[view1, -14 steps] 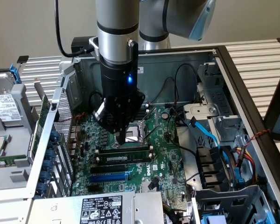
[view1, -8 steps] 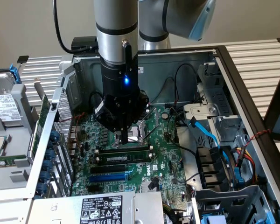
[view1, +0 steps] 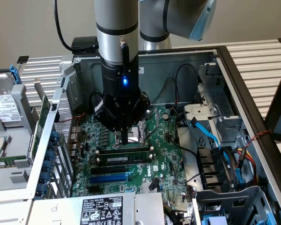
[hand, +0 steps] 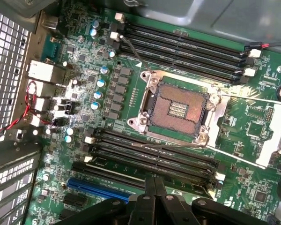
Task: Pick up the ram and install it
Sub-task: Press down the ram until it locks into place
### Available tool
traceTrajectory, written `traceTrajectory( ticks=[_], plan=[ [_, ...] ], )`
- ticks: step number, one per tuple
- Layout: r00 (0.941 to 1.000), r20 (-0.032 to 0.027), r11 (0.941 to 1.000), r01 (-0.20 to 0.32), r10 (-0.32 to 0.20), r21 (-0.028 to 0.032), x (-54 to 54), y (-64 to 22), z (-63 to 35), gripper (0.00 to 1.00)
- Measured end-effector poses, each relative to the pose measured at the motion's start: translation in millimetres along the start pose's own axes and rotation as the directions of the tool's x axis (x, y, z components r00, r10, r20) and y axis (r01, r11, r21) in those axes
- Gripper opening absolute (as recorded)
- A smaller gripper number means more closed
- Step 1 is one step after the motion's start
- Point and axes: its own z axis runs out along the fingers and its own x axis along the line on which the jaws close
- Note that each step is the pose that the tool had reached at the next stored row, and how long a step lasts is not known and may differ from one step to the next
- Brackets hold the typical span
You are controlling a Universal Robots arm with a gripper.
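Little print can be read here. The white label [view1: 101,209] on the grey power supply box [view1: 145,206] at the bottom of the exterior view carries rows of small text and certification marks, none legible. A white logo [view1: 157,167] printed on the green motherboard [view1: 166,154] beside the blue expansion slot [view1: 108,177] reads DELL, but the pale sticker [view1: 3,104] on the drive [view1: 4,112] at the exterior view's left is unreadable.
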Motion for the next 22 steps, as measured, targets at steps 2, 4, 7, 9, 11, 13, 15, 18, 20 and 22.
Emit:
traceTrajectory(
  ticks=[2,4,7,9,11,13,15,18,20,22],
  plan=[
    [0.9997,-0.0006,0.9997,-0.025,0.025,-0.0001,0.0,0.0,0.0,0.11],
    [0.9988,-0.001,0.9988,-0.049,0.049,0.0,-0.1,0.0,0.0,0.11],
    [0.9965,-0.0016,0.9965,-0.083,0.083,0.0003,0.0,0.0,0.0,0.11],
    [0.9943,-0.0019,0.9943,-0.107,0.107,0.0008,-0.1,0.0,0.1,0.11],
    [0.9916,-0.0022,0.9916,-0.129,0.129,0.002,-0.1,0.0,0.1,0.11],
    [0.9888,-0.0021,0.9888,-0.149,0.149,0.0038,-0.1,0.0,0.1,0.11],
    [0.9859,-0.0005,0.9858,-0.168,0.168,0.0071,-0.1,0.0,0.1,0.11],
    [0.9815,0.0045,0.9814,-0.192,0.191,0.0155,-0.1,0.0,0.0,0.11],
    [0.9796,0.0073,0.9794,-0.201,0.201,0.0175,-0.1,0.0,0.1,0.11],
    [0.9795,0.0073,0.9794,-0.201,0.201,0.0176,-0.1,0.0,0.0,0.11]
  ],
)
